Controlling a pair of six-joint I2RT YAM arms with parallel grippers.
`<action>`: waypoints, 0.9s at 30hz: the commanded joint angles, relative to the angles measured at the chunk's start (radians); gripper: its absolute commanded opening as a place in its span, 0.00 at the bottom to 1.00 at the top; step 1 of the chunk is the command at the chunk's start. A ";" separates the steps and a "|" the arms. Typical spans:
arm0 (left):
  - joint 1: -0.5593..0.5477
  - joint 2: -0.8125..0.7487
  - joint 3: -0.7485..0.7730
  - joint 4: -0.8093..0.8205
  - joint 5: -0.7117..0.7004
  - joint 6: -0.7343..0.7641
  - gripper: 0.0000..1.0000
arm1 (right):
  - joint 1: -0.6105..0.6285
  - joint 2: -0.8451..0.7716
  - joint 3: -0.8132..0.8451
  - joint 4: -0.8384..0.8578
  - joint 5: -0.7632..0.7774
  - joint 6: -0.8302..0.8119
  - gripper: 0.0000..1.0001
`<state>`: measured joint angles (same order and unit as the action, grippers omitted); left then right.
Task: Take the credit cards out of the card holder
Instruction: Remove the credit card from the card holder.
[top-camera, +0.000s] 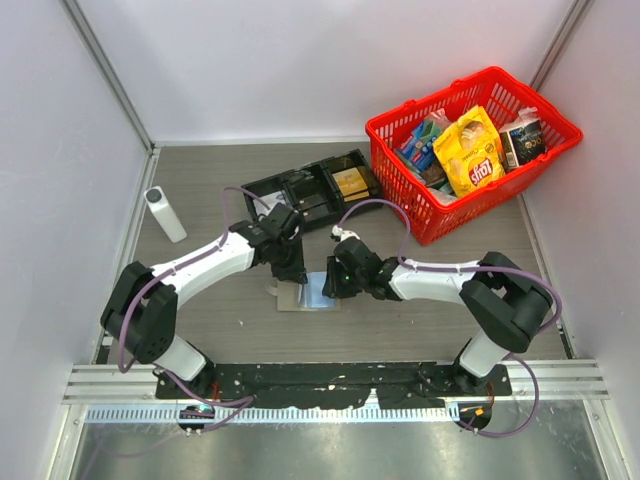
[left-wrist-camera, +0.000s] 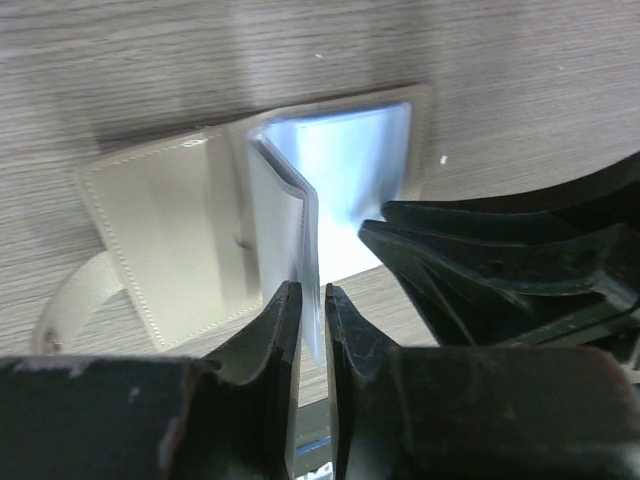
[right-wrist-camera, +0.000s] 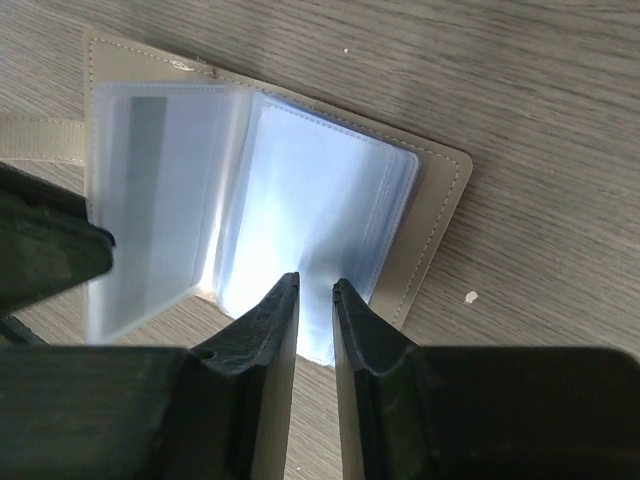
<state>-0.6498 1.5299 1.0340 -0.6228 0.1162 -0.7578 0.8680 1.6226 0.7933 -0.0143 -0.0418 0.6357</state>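
In left wrist view, upright leaf (left-wrist-camera: 285, 230)

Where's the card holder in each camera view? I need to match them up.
Top external: the card holder lies open just below the picture's centre.
Left wrist: it is centre-left, its beige cover spread to the left and one page standing up.
Right wrist: it is in the upper centre, filling much of the view.
Shared landmark: the pale blue sleeve pages.
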 joint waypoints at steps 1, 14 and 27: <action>-0.033 0.029 0.054 0.049 0.056 -0.037 0.20 | -0.004 -0.012 -0.034 0.037 0.039 0.012 0.25; -0.063 0.093 0.066 0.097 0.065 -0.063 0.25 | -0.006 -0.208 -0.074 -0.024 0.267 0.033 0.27; -0.033 -0.105 -0.066 0.005 -0.187 -0.060 0.33 | -0.006 -0.228 -0.045 0.057 0.119 0.010 0.29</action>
<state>-0.7074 1.5124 1.0080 -0.5842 0.0334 -0.8089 0.8658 1.3720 0.7147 -0.0334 0.1459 0.6533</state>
